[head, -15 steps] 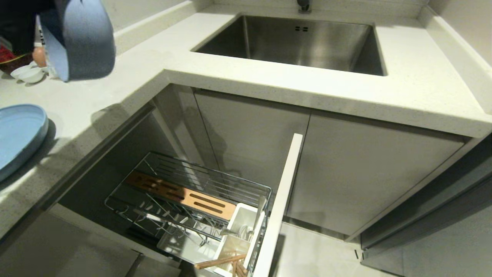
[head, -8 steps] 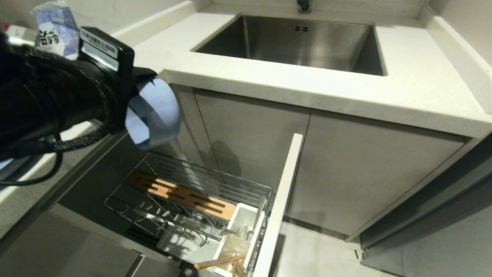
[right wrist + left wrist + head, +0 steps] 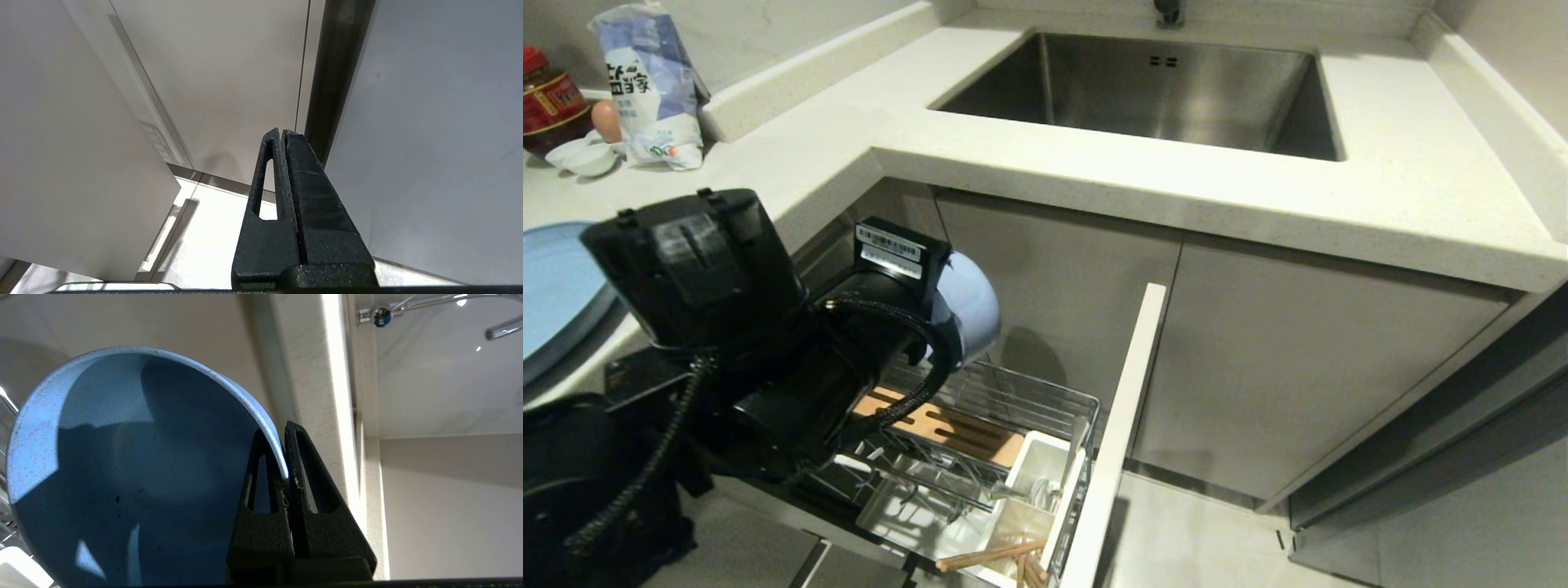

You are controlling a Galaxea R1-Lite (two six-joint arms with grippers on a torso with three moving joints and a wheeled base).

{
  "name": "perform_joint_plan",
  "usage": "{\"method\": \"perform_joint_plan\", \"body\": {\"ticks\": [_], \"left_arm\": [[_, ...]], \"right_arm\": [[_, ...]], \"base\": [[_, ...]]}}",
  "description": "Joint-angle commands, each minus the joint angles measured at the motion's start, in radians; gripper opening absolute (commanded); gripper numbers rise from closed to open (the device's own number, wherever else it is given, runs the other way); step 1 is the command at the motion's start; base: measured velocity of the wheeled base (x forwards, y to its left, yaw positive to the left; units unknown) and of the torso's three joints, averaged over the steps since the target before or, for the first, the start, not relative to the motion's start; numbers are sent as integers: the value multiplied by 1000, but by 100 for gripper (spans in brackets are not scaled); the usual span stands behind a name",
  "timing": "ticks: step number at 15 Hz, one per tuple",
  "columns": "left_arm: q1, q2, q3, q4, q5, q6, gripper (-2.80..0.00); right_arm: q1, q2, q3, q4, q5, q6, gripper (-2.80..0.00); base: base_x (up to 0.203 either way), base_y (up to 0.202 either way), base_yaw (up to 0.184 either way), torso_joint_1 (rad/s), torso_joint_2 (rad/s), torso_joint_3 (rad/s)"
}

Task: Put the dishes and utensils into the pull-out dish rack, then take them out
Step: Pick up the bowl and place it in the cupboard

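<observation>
My left gripper [image 3: 277, 433] is shut on the rim of the deep blue speckled bowl [image 3: 135, 473]. The bowl [image 3: 970, 314] hangs tilted on its side just above the back of the pull-out dish rack [image 3: 1045, 394], below the counter edge. The left arm [image 3: 768, 359] hides much of the rack. The wooden chopsticks [image 3: 988, 555] and the silver spoon [image 3: 1075, 445] stand in the white caddy [image 3: 1037, 457]. The light-blue plate [image 3: 556, 286] lies on the counter at the far left. My right gripper [image 3: 282, 132] is parked, shut and empty, pointing at cabinet fronts.
The rack's pale front panel [image 3: 1123, 425] juts out toward me. The steel sink [image 3: 1160, 90] is set in the counter behind. A bag [image 3: 649, 82], a red jar [image 3: 547, 98] and white saucers [image 3: 584, 155] stand at the back left.
The left arm has swung the bowl from high over the counter at the left, down past the counter edge, to just above the rack.
</observation>
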Motion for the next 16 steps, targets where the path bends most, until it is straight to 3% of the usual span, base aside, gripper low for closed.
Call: {"method": "perform_joint_plan", "body": {"ticks": [1,5,10,12,16], "left_arm": [[-2,119,47,-132,10,-5,-280],[20,243,94,-368,14,-6,-280],[91,408,99,-534,12,-20,-280],[108,455,92,-572,12,-24,-280],[132,511,90,-594,9,-103,-280]], "right_arm": [[0,-1,26,-1,0,-1,-280],[0,-1,26,-1,0,1,-280],[0,-1,26,-1,0,-1,-280],[0,-1,26,-1,0,-1,-280],[0,-1,26,-1,0,1,-280]], "base": [[0,0,0,0,0,0],[0,0,0,0,0,0],[0,0,0,0,0,0],[0,0,0,0,0,0],[0,0,0,0,0,0]]}}
